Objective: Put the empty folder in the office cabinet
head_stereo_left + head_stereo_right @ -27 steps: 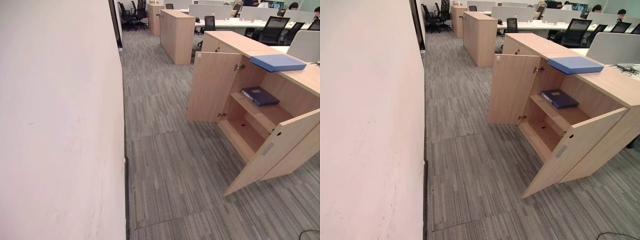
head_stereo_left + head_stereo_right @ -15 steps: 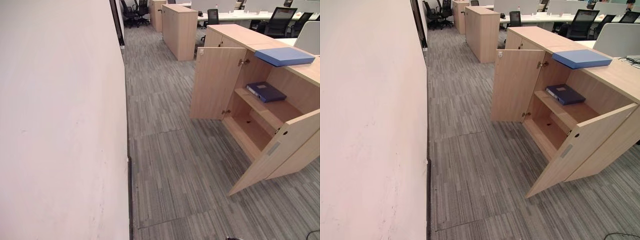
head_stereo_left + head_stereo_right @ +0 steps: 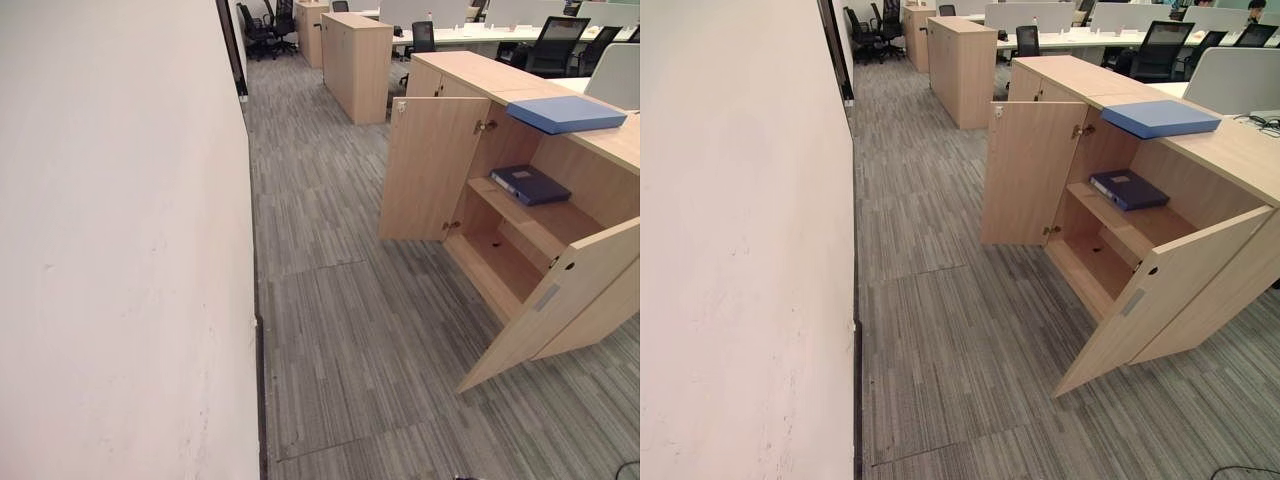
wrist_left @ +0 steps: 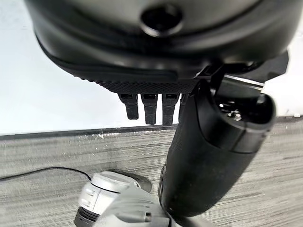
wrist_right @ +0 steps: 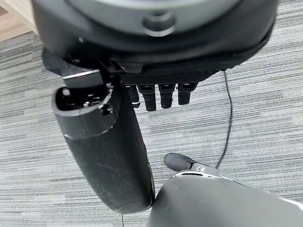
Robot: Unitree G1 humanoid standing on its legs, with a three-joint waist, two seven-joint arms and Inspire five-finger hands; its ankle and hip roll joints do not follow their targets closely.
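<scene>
both robot hands (image 4: 156, 90) (image 5: 156, 92) hang relaxed, empty; folder (image 3: 530, 184) unmoved on cabinet (image 3: 520, 230) shelf.

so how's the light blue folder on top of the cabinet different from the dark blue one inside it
The light blue folder lies on the cabinet top, its edge jutting past the front; the dark blue folder lies on the upper shelf inside, between the open doors. The top one is paler and looks broader. The shelf one is darker, with a small label on its cover. Both lie flat, untouched. Each hand hangs open over the floor.
</scene>
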